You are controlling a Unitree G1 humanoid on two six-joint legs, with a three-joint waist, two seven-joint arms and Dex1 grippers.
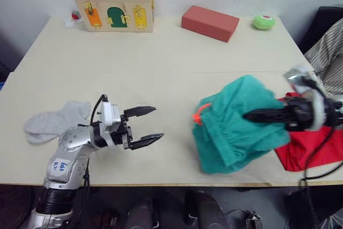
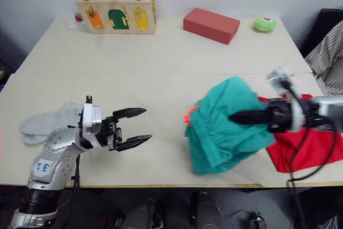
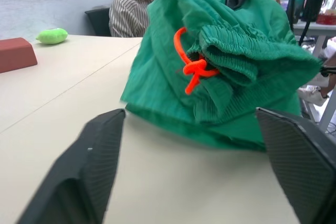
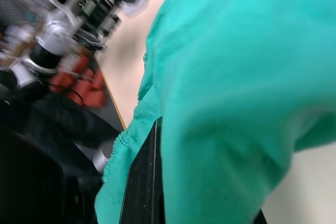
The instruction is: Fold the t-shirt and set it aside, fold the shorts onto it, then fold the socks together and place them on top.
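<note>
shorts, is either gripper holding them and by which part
The right gripper holds the shorts by bunched cloth near their middle. The left gripper is open and holds nothing.

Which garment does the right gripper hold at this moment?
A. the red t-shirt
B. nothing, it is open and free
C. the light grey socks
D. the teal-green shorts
D: the right gripper is shut on the bunched teal-green shorts, which hang around its fingers, while the socks lie apart near the open left gripper and the t-shirt lies under the arm.
</note>
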